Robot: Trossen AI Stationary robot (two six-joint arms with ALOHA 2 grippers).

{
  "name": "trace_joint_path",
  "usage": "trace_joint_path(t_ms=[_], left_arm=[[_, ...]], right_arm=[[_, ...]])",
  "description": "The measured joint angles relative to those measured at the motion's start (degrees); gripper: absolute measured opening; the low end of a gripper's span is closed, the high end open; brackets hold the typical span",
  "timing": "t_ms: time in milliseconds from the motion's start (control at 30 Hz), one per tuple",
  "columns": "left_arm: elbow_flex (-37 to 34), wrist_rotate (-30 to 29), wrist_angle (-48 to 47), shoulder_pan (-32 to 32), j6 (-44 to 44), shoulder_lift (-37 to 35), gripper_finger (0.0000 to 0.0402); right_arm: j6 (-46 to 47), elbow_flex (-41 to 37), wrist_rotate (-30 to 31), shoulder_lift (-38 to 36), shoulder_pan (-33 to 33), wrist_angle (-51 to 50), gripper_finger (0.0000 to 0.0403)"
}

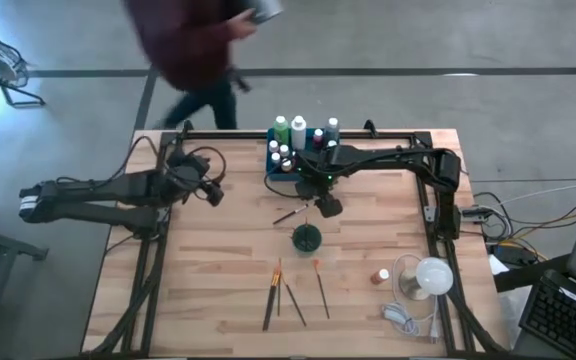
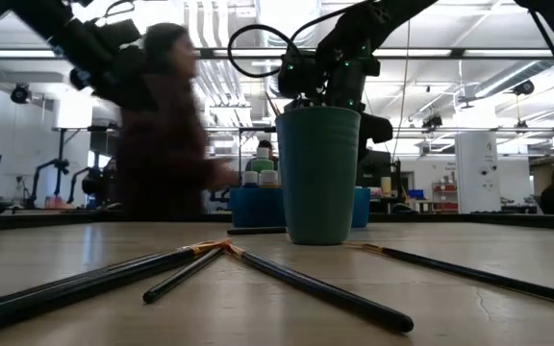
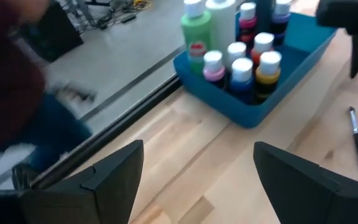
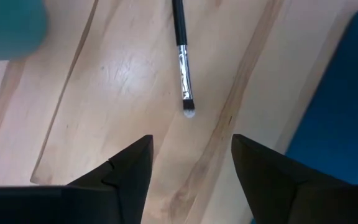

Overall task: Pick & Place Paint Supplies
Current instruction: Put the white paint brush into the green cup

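A blue tray [image 1: 278, 172] at the table's far middle holds several white-capped paint bottles [image 3: 241, 62]. One thin paintbrush [image 4: 182, 56] lies flat on the wood between the tray and the dark green cup [image 1: 306, 238]. My right gripper [image 4: 191, 162] hangs open just above the brush's bristle tip [image 4: 189, 112], pointing steeply down, touching nothing. Four more brushes [image 1: 278, 290] lie near the front edge. A small bottle [image 1: 380, 275] stands at the right. My left gripper [image 1: 216, 192] is open over the table's left part, facing the tray.
A white round object [image 1: 430, 275] with a cord [image 1: 400, 315] sits at the near right. A person [image 1: 193, 50] moves past the table's far edge. Bare wood lies between my left gripper and the tray, and across the near left.
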Motion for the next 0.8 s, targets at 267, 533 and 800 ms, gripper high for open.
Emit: trace_joint_path(t_ms=[267, 533, 800], left_arm=[[-7.59, -0.2, 1.23, 0.19, -2.87, -9.29, 0.0307], [-13.05, 0.19, 2.63, 0.19, -5.88, -14.05, 0.0307], [-13.31, 0.61, 3.4, 0.19, -5.01, -14.33, 0.0307]], right_arm=[[0.33, -0.11, 0.02, 0.16, 0.02, 0.2, 0.0194], [0.49, 0.25, 0.05, 0.16, 0.02, 1.04, 0.02], [0.8, 0.33, 0.09, 0.16, 0.02, 1.14, 0.0217]])
